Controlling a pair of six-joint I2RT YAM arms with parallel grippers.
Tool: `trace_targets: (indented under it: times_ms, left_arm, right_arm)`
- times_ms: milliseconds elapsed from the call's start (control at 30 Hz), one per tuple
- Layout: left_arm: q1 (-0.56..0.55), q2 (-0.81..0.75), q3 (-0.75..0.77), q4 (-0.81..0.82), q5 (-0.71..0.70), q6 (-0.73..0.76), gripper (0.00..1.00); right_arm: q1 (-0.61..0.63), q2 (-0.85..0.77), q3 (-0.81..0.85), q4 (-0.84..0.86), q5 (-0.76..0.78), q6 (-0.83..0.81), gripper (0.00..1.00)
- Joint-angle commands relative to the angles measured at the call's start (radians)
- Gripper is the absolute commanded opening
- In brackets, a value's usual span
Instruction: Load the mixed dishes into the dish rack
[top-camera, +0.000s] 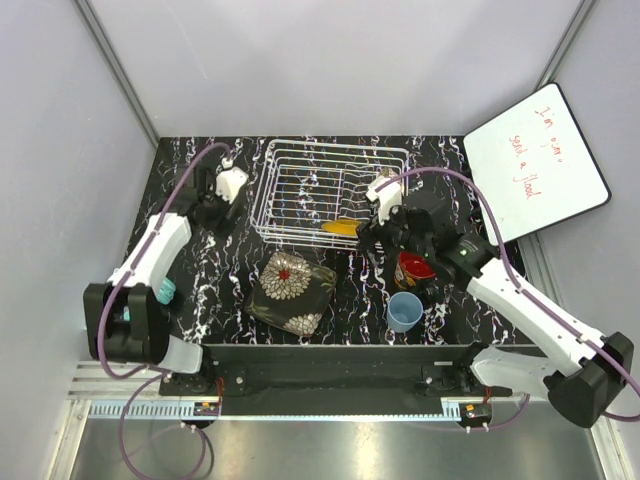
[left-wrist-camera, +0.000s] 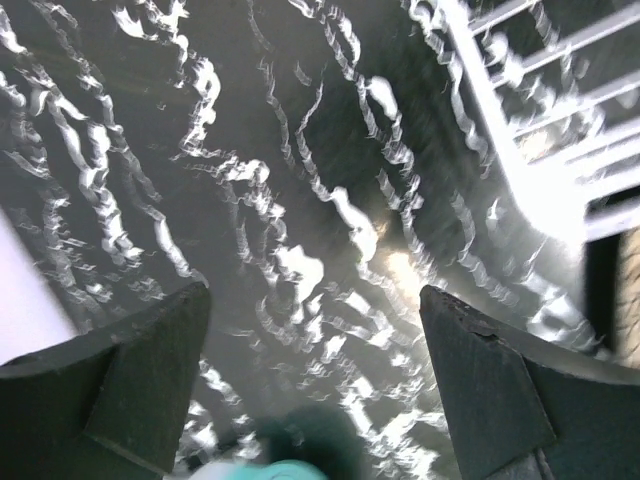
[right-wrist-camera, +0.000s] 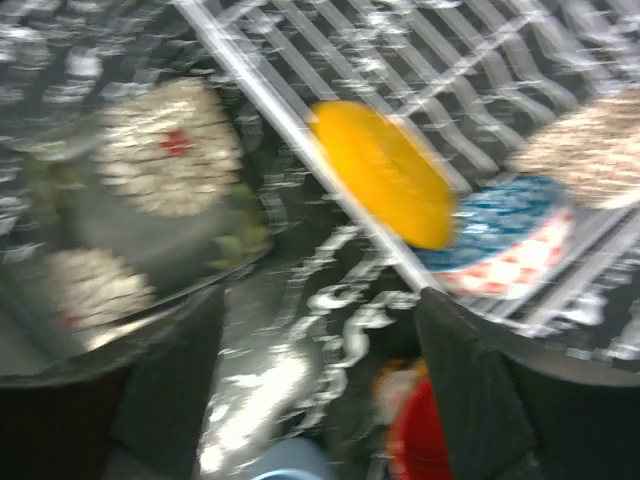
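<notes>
The dish rack (top-camera: 335, 147) stands at the far middle of the bench (top-camera: 215, 270). In its near right corner are the yellow plate (right-wrist-camera: 385, 175), the blue bowl (right-wrist-camera: 500, 235) and the pink-white bowl (right-wrist-camera: 590, 155). Three of the dishes not in the rack yet sit on the bench on its near side. The dark plate (top-camera: 292, 292) lies flat just in front of the rack's near edge. It is almost square, so no side is the long one. The red mug (top-camera: 415, 268) and the light-blue cup (top-camera: 405, 311) stand in front of the rack's right corner, the mug closer to the rack. The right jaws hang over that same corner, spread wide with nothing between them. The mug is just beside them, on the side away from the rack. The left jaws are spread and empty too, over bare bench by the rack's left side, farther from those three dishes. So I think the right arm should go next.
</notes>
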Motion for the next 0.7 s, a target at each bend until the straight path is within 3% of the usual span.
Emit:
trace_targets:
  times_ms: [0, 200, 233, 300, 667]
  left_arm:
    - [0.009, -0.140, -0.160, -0.038, 0.021, 0.331, 0.91]
    - [0.009, -0.213, -0.348, -0.039, 0.008, 0.519, 0.90]
    - [0.009, -0.213, -0.359, -0.033, 0.014, 0.525, 0.90]
    - [0.007, -0.206, -0.379, -0.013, 0.037, 0.525, 0.90]
    - [-0.115, -0.101, -0.396, 0.082, 0.041, 0.494, 0.90]
  right_arm:
    - [0.010, 0.037, -0.045, -0.085, -0.265, 0.257, 0.85]
    - [0.021, 0.200, -0.062, -0.054, -0.313, 0.289, 0.86]
    - [0.022, 0.232, -0.050, -0.049, -0.300, 0.301, 0.86]
    - [0.022, 0.323, -0.028, -0.034, -0.312, 0.326, 1.00]
    - [0.022, 0.509, -0.143, 0.251, -0.406, 0.473, 1.00]
